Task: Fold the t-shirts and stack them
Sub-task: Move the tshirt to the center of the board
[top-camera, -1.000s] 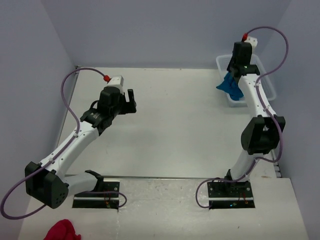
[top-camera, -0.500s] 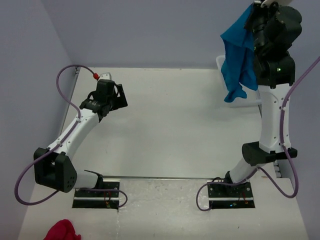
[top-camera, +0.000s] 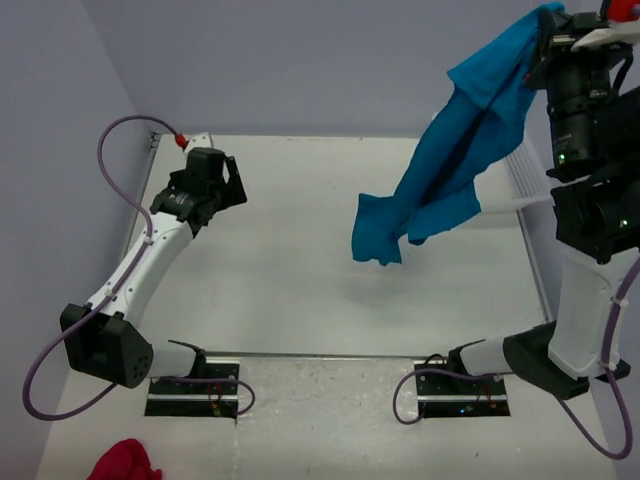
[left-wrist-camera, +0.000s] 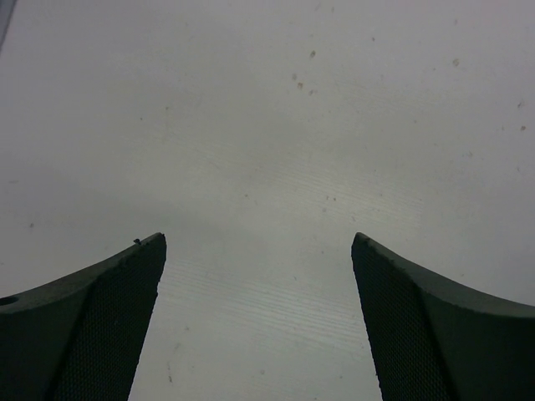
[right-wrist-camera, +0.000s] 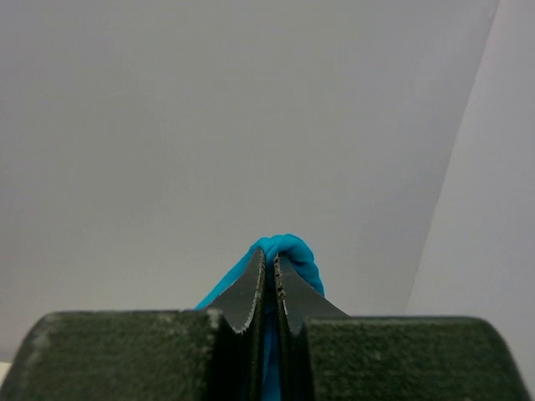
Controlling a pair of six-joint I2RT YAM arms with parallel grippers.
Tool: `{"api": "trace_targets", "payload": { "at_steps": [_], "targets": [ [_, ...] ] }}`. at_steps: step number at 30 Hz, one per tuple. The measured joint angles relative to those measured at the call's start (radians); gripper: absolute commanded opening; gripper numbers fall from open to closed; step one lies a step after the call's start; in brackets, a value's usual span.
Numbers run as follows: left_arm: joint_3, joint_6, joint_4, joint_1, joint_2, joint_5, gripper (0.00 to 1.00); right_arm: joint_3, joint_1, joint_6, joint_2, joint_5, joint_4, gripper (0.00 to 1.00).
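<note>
A plain teal-blue t-shirt (top-camera: 455, 150) hangs bunched in the air over the right half of the table, its lower end trailing left toward the middle. My right gripper (top-camera: 548, 22) is raised high at the top right and shut on the shirt's upper edge. In the right wrist view a fold of the t-shirt (right-wrist-camera: 294, 252) bulges out past the closed right gripper (right-wrist-camera: 270, 256). My left gripper (top-camera: 234, 180) hovers over the far left of the table, open and holding nothing. The left wrist view shows only bare table between the wide-apart tips of the left gripper (left-wrist-camera: 258, 240).
A clear plastic bin (top-camera: 523, 172) stands at the back right, partly hidden behind the hanging shirt. A red cloth (top-camera: 122, 463) lies at the near left beside the left arm's base. Walls close the table (top-camera: 300, 280) on three sides.
My right arm has lifted the t-shirt up out of the bin and its lower end now trails left over the table. The left arm drew back toward the far left corner, its jaws a little wider.
</note>
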Motion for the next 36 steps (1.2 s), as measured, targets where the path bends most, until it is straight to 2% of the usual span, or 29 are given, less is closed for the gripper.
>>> {"api": "trace_targets", "payload": {
  "at_steps": [8, 12, 16, 22, 23, 24, 25, 26, 29, 31, 34, 36],
  "targets": [
    [0.291, 0.037, -0.080, 0.010, 0.027, -0.123, 0.94, -0.153, 0.001, -0.010, -0.187, 0.008, -0.003, 0.00],
    [0.315, 0.042, -0.094, 0.020, 0.027, -0.140, 0.95, -0.195, 0.002, 0.003, -0.208, -0.027, -0.035, 0.00],
    [0.307, 0.045, -0.118, 0.021, 0.026, -0.154, 0.96, -0.146, 0.041, 0.037, -0.130, -0.100, -0.109, 0.00],
    [0.284, 0.058, -0.151, 0.032, 0.003, -0.195, 0.97, 0.013, 0.262, 0.084, 0.193, -0.190, -0.167, 0.00],
    [0.284, 0.061, -0.161, 0.033, -0.005, -0.204, 0.97, 0.056, 0.295, 0.096, 0.273, -0.211, -0.175, 0.04],
    [0.284, 0.061, -0.167, 0.033, -0.013, -0.211, 0.97, 0.084, 0.319, 0.109, 0.348, -0.238, -0.176, 0.56],
    [0.284, 0.062, -0.174, 0.033, -0.022, -0.218, 0.97, 0.106, 0.344, 0.129, 0.423, -0.268, -0.179, 0.73],
    [0.284, 0.063, -0.180, 0.033, -0.032, -0.223, 0.97, 0.111, 0.363, 0.145, 0.481, -0.296, -0.179, 0.83],
    [0.284, 0.064, -0.193, 0.033, -0.060, -0.239, 0.98, 0.048, 0.414, 0.183, 0.579, -0.348, -0.198, 0.93],
    [0.288, 0.064, -0.200, 0.033, -0.069, -0.252, 0.98, -0.034, 0.437, 0.206, 0.570, -0.350, -0.222, 0.96],
    [0.292, 0.071, -0.203, 0.033, -0.070, -0.254, 0.97, -0.207, 0.443, 0.225, 0.457, -0.281, -0.209, 0.96],
    [0.292, 0.079, -0.208, 0.033, -0.061, -0.244, 0.96, -0.370, 0.396, 0.255, 0.310, -0.229, -0.195, 0.95]
  ]
}}
